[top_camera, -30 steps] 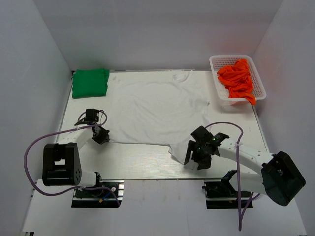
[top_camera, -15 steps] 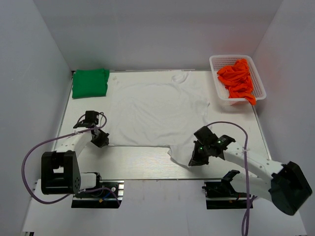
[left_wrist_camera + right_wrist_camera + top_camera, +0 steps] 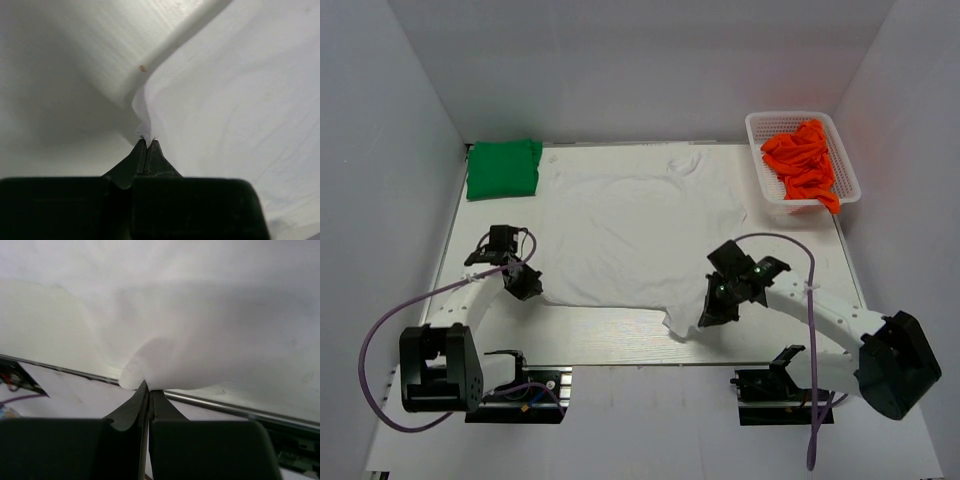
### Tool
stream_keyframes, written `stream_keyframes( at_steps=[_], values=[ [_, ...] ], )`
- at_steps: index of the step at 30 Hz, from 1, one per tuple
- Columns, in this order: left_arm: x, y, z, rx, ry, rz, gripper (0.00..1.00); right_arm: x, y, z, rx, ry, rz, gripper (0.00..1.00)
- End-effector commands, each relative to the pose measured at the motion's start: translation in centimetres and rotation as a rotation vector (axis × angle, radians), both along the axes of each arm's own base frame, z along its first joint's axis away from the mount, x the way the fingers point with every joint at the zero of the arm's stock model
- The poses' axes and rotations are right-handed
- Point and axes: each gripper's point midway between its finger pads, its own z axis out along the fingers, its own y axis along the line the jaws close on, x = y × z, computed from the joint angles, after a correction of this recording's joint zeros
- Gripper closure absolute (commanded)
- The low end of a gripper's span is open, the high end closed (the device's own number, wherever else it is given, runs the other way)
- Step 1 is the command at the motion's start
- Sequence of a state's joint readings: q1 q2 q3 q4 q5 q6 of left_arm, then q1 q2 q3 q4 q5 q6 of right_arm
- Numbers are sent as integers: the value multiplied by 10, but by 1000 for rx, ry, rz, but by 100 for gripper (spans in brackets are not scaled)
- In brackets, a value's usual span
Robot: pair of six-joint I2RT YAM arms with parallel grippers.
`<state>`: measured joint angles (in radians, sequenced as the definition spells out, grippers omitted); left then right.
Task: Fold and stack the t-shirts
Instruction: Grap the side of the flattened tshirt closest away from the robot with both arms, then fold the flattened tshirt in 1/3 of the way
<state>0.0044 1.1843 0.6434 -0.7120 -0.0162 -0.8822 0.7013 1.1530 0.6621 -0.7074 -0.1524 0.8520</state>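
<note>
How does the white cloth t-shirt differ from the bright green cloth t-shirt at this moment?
The white cloth t-shirt lies spread open mid-table; the bright green cloth t-shirt is folded into a compact block at the far left corner. The left gripper and right gripper each pinch the white one's near edge; nothing touches the green one. Both rest on the table.

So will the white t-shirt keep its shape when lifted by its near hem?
Probably not: the white t-shirt puckers where the right gripper pinches it, so it likely sags between grips. Thin-looking cloth, probably light; the corner pinch in the left gripper might slip.
</note>
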Motion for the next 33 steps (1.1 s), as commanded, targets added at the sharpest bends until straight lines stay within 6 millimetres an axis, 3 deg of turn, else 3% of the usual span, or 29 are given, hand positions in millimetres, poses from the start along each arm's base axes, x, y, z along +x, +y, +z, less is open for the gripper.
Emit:
stream_keyframes(
  at_steps=[1,2,5,10,11,13,19,20,23,27,33],
  values=[
    [43,-8,26,-43,-100,-40,100,42,13,22,9,-105,4,100],
    [47,-8,27,-43,-91,-39,100,55,17,33,23,-130,-6,100],
    [67,-6,34,-31,-100,-44,100,74,10,32,7,-127,-15,100],
    [103,-8,49,-45,-147,-32,100,132,10,59,16,-189,-45,100],
    [108,-6,50,-37,-149,-28,100,142,0,60,6,-198,-59,100],
    [119,-4,51,-26,-143,-23,100,159,4,68,27,-205,-54,100],
    [150,1,57,-11,-176,6,100,215,-16,88,22,-278,-80,100],
    [157,1,55,-11,-172,6,100,219,-18,84,27,-271,-63,100],
    [165,2,53,-2,-162,10,100,246,-16,103,54,-341,-40,100],
    [181,4,58,2,-207,22,100,270,-25,112,39,-400,-30,100],
    [204,6,51,10,-198,26,100,292,-24,108,69,-391,-1,100]
  ],
)
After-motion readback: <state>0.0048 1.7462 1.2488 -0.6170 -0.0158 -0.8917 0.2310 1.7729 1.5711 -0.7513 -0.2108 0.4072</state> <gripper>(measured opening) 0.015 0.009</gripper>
